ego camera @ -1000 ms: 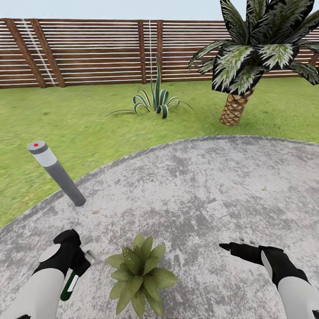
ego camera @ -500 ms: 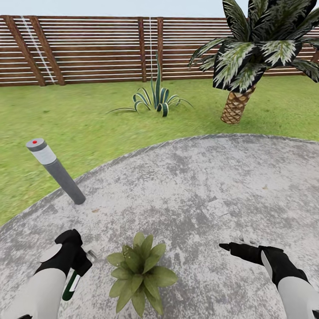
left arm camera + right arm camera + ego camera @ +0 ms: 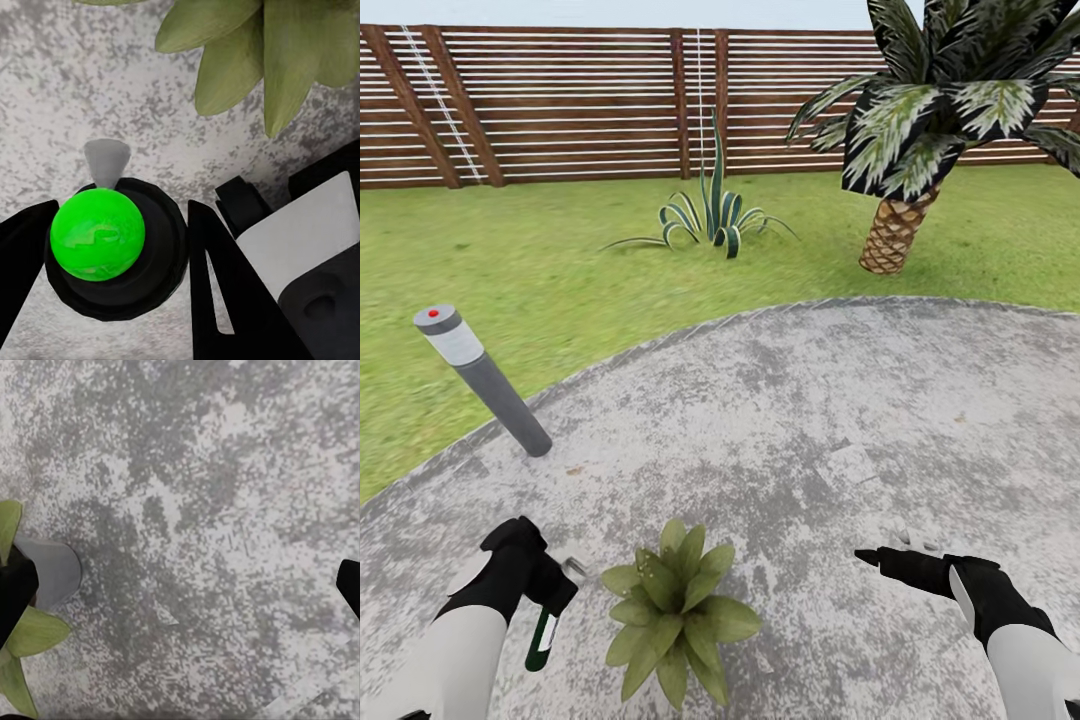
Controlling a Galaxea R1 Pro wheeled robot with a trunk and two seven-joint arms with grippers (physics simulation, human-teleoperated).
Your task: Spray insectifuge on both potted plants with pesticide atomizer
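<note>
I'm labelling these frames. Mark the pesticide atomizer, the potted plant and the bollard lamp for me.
pesticide atomizer (image 3: pixel 543 640): head view, on its dark green body below the left pincer.
potted plant (image 3: pixel 672 608): head view, on the rosette's centre leaves.
bollard lamp (image 3: pixel 495 392): head view, on its grey shaft.

A grey bollard lamp (image 3: pixel 482 380) (red-dotted top) leans near a palm (image 3: pixel 920 130) and spiky plant (image 3: pixel 712 215).

The dark green pesticide atomizer (image 3: pixel 543 636) with its white label hangs tilted, grey spray head up, just beside the potted plant (image 3: pixel 672 610), a low green rosette on the grey paved patio (image 3: pixel 810 420)
</note>
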